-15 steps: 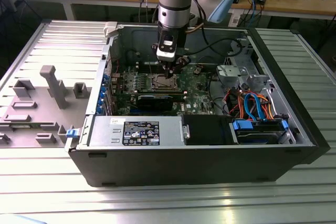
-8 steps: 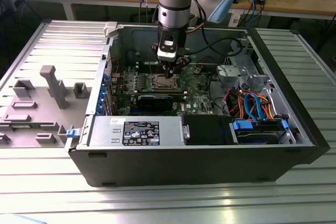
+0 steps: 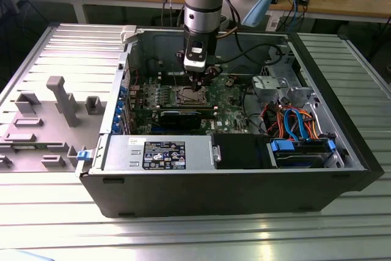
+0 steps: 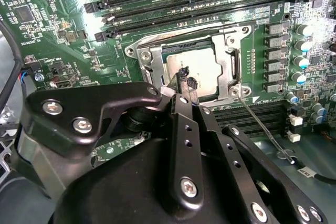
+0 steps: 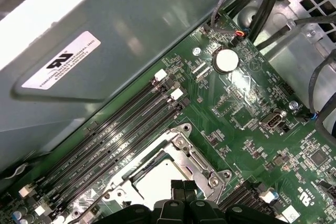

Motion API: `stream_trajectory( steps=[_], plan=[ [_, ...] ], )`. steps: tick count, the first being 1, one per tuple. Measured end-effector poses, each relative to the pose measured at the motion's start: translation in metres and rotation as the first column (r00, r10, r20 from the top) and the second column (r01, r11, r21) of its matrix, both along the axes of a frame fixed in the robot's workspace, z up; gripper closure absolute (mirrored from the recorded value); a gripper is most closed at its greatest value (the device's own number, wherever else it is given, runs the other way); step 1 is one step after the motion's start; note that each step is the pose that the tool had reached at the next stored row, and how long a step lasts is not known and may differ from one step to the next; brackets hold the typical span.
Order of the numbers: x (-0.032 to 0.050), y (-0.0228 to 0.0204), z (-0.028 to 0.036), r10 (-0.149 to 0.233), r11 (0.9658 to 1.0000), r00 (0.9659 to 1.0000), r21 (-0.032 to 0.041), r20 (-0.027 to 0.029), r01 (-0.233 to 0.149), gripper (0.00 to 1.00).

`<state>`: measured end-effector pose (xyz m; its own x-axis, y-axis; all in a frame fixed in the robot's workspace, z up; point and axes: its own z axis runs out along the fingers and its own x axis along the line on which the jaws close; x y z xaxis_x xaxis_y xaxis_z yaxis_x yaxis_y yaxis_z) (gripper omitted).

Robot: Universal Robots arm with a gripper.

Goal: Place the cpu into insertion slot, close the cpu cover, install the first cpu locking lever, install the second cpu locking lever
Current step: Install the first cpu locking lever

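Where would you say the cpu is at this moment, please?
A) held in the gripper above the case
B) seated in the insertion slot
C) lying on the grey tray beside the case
B: in the second wrist view the cpu lies flat inside the insertion slot, with the cpu cover framing it.

The cpu (image 4: pixel 202 69) is showing a dull silver-grey top, with the cpu cover (image 4: pixel 152 59) around it gleaming silver. Around the cpu the circuit board (image 4: pixel 63 19) is showing green, and the gripper (image 4: pixel 187 77) over the cpu is looking black.
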<state>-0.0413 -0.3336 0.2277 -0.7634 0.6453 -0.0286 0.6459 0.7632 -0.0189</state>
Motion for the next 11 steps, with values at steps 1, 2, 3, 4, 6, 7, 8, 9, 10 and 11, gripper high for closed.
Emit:
stream_trajectory(
  steps=[1,2,3,4,6,7,8,9,10,11],
  plan=[
    [0.0,0.0,0.0,0.002,1.0,1.0,0.0,0.0,-0.002,0.89],
    [0.0,0.0,0.0,0.003,1.0,1.0,0.0,0.0,-0.003,0.89],
    [0.0,0.0,0.0,0.006,1.0,1.0,0.0,0.0,-0.006,0.89],
    [0.0,0.0,0.0,0.007,1.0,1.0,0.0,0.0,-0.007,0.89],
    [0.0,0.0,0.0,0.01,0.9999,0.9999,0.0,0.0,-0.01,0.89],
    [0.0,0.0,0.0,0.013,0.9999,0.9999,0.0,0.0,-0.013,0.89],
    [0.0,0.0,0.0,0.014,0.9999,0.9999,0.0,0.0,-0.014,0.89],
    [0.0,0.0,0.0,0.016,0.9999,0.9999,0.0,0.0,-0.016,0.89],
    [0.0,0.0,0.0,0.018,0.9998,0.9998,0.0,0.0,-0.018,0.89],
    [0.0,0.0,0.0,0.019,0.9998,0.9998,-0.0001,0.0,-0.019,0.89]
  ],
)
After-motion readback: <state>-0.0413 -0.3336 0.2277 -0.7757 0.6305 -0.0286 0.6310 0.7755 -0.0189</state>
